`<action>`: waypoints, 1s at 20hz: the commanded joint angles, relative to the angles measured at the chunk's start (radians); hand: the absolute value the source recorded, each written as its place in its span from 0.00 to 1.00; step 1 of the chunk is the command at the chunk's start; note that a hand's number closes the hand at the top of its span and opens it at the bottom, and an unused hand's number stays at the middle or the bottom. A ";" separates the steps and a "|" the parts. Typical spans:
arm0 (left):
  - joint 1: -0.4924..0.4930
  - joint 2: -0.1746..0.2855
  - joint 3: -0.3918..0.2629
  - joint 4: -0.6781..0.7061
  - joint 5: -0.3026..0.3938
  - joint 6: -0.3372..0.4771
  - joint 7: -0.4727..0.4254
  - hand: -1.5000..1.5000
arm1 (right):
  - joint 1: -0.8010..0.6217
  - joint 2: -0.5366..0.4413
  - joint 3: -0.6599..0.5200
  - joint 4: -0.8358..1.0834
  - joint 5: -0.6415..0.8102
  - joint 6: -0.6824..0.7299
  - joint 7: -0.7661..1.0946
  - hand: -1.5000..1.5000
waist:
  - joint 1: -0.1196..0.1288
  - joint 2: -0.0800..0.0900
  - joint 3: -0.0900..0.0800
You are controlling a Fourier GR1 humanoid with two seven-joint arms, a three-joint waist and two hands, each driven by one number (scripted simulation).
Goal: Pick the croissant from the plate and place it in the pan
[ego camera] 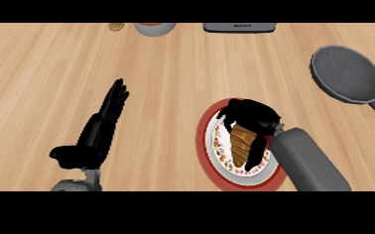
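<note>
Now, right hand [253,115] on the croissant [244,146], down on its plate [201,140].
At five o'clock its fingers curl round it; left hand [101,125] rests open at eight o'clock; the pan [344,74] sits at two o'clock on the bench [183,69].

the wooden surface [168,79] is lit brightly and evenly from edge to edge. the left robot hand [102,124] and right robot hand [253,114] are shown as nearly flat black shapes. the grey pan [344,74] is shaded softly, paler at its rim.
</note>
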State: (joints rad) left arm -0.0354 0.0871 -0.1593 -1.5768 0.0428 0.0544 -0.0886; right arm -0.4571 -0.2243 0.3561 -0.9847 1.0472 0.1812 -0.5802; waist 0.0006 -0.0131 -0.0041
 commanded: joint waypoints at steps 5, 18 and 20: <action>0.027 0.018 0.050 -0.032 0.019 0.016 0.002 0.50 | 0.149 -0.052 -0.251 -0.134 -0.058 -0.105 0.368 1.00 | -0.056 -0.005 0.002; 0.024 0.015 0.027 -0.039 0.007 -0.009 0.013 0.50 | 0.362 0.001 -0.453 -0.785 -0.227 -0.148 0.608 1.00 | -0.017 0.008 0.004; -0.028 0.032 0.065 0.028 0.037 -0.047 -0.002 0.50 | 0.351 0.008 -0.505 -0.768 -0.278 -0.144 0.620 1.00 | -0.012 0.012 0.004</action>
State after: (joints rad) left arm -0.0302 0.0978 -0.1276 -1.5870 0.0495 0.0483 -0.0842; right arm -0.1366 -0.2425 -0.0796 -1.6918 0.8287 0.0467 -0.0122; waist -0.0243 -0.0068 -0.0010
